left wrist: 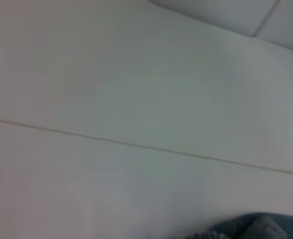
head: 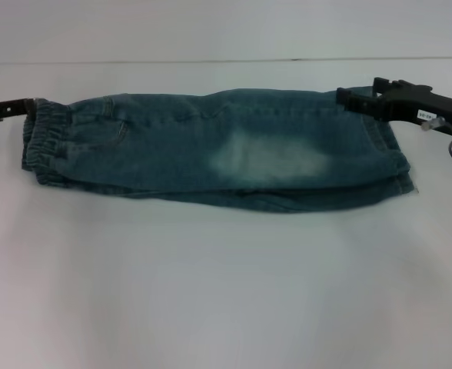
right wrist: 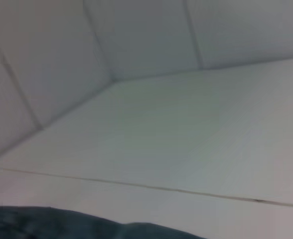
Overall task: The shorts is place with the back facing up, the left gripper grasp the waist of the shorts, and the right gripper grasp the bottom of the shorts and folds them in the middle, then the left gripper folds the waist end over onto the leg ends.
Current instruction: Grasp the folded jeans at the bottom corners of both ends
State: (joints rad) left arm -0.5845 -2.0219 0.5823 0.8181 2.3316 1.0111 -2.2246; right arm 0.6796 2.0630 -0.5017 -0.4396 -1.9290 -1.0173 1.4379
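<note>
At opposite ends, grippers hover open over shorts (head: 211, 146)

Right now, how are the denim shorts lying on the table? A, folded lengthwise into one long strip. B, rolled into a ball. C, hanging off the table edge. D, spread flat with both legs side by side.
A: the denim shorts lie as one long strip, layered edges along the near side, between the left gripper at the elastic waist and the right gripper at the leg end.

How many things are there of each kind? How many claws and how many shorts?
Black two-fingered metal claws: 2, the left gripper at the gathered waist, the right gripper at the leg ends.
Blue-green washed denim shorts, folded lengthwise: 1.
White table: 1.
Total: 4.
</note>
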